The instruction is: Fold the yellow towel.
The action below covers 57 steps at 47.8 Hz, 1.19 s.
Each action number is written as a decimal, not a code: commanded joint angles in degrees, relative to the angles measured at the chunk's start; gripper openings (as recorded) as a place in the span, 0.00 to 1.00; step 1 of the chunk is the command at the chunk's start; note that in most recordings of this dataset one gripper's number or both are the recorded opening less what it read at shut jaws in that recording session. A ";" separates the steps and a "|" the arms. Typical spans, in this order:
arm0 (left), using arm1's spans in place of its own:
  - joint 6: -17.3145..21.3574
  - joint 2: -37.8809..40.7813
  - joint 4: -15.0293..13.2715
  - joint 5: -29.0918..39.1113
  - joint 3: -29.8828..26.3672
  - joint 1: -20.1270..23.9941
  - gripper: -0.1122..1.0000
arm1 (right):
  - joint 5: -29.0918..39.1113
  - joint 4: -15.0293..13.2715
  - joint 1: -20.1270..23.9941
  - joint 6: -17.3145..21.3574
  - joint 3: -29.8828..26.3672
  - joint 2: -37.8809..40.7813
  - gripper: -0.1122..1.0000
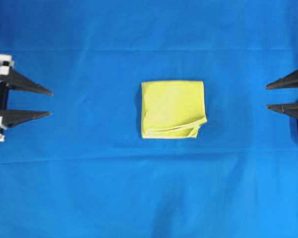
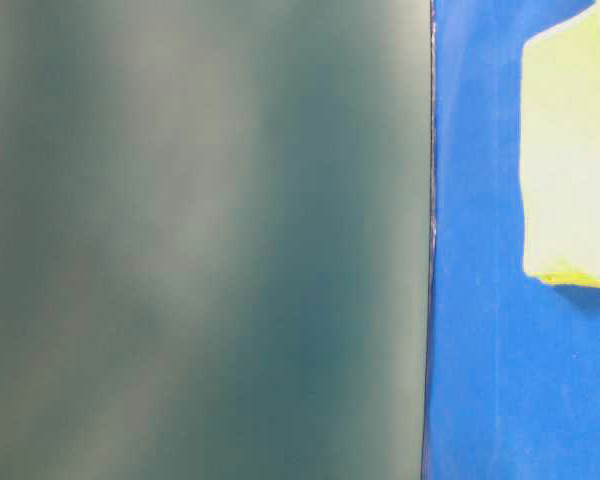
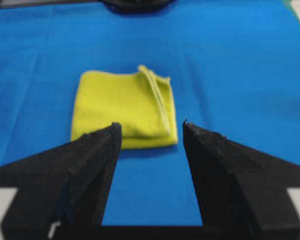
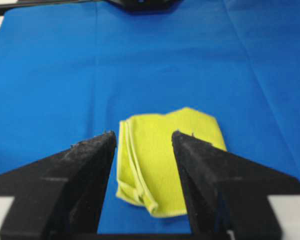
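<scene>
From overhead, the square bright-yellow microfibre towel (image 1: 173, 109) lies folded into a small stack in the middle of the large blue cloth backdrop (image 1: 89, 188). The left gripper (image 1: 50, 102) and right gripper (image 1: 267, 96) sit at opposite edges, well apart from it, both spread and empty. The stack's lower right corner splays, with hems fanning out; that loose corner should stay put by itself.

At table level, a blurred grey-green panel (image 2: 200, 240) hides most of the scene; only one towel edge shows.

The left wrist view shows open fingers (image 3: 97, 150) with the towel beyond, its hem curling.

The right wrist view shows uneven layers; a careless return pass might snag them and undo the fold.
</scene>
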 commanded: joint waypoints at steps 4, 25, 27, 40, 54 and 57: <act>-1.14 -5.45 -0.09 -1.58 3.96 0.26 0.55 | -3.25 0.18 -2.02 0.35 3.60 -0.97 0.59; -3.25 -8.17 -0.09 -1.85 6.42 0.26 0.56 | -6.15 0.62 -3.43 0.44 4.83 0.18 0.59; -3.16 -8.26 -0.09 -1.85 6.42 0.26 0.55 | -6.15 0.62 -3.52 0.53 4.92 0.09 0.59; -3.16 -8.26 -0.09 -1.76 6.42 0.26 0.55 | -6.15 0.62 -3.52 0.53 4.83 0.09 0.59; -3.16 -8.44 -0.09 -1.49 6.33 0.26 0.55 | -6.15 0.62 -3.52 0.53 4.75 0.00 0.59; -3.16 -8.44 -0.09 -1.49 6.33 0.26 0.55 | -6.15 0.62 -3.52 0.44 4.75 0.00 0.59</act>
